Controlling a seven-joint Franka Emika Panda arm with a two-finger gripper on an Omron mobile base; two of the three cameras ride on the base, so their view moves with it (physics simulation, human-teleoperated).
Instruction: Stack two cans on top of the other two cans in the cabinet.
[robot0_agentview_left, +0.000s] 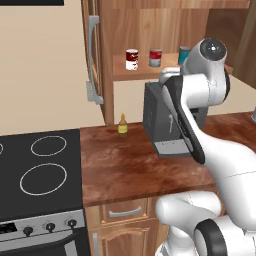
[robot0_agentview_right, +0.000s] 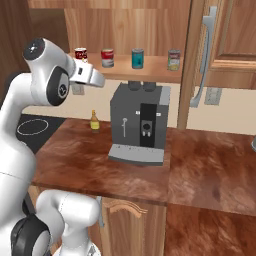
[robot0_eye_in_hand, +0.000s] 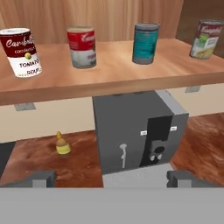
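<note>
Jaws wide apart, gripper (robot0_eye_in_hand: 111, 179) empty, four cans (robot0_eye_in_hand: 82, 47) well above on cabinet shelf (robot0_eye_in_hand: 109, 78)

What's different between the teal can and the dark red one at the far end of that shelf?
The teal can has a teal label with small print; the dark red can carries a white lower half printed with tomato soup lettering. The teal can stands among the middle cans on the shelf, while the dark red one stands at the row's end. Both stand upright, apart from their neighbours, and look alike in shape.
</note>
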